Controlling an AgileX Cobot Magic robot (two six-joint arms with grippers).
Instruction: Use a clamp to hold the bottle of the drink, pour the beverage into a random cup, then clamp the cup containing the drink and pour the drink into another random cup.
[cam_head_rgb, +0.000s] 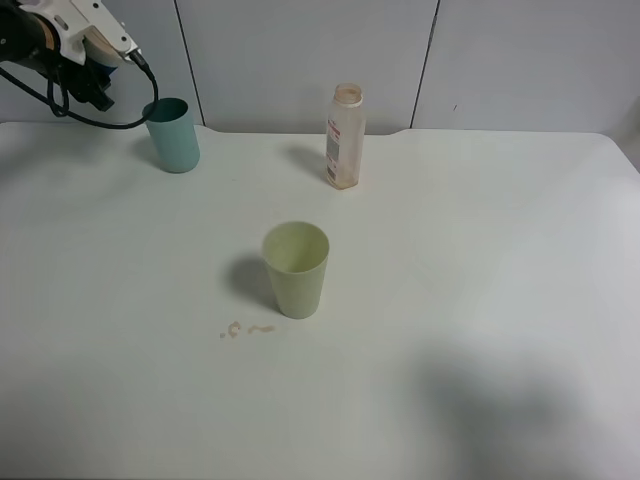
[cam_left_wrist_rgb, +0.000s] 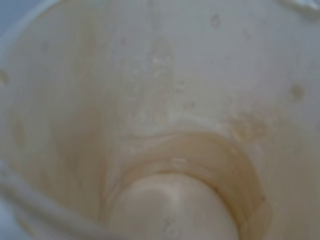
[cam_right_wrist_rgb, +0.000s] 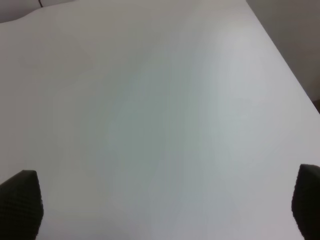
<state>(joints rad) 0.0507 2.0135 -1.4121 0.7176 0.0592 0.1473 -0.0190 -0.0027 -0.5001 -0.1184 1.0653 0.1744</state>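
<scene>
Bottle (cam_head_rgb: 345, 137) stands near-empty on the tabletop (cam_head_rgb: 480, 300). Left clamp (cam_head_rgb: 100, 60) pinches the tipped blue cup (cam_left_wrist_rgb: 160, 100) above the teal tumbler (cam_head_rgb: 173, 135) — second pour nearly drained. Right fingers (cam_right_wrist_rgb: 22, 200) spread, idle.

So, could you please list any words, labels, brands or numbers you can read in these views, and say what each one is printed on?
Nothing can be read here.
The bottle: its red-and-white label carries print, but it is too small and blurred to read.
The teal cup, the pale green cup and the table: no markings visible.
Both wrist views: no text.
</scene>
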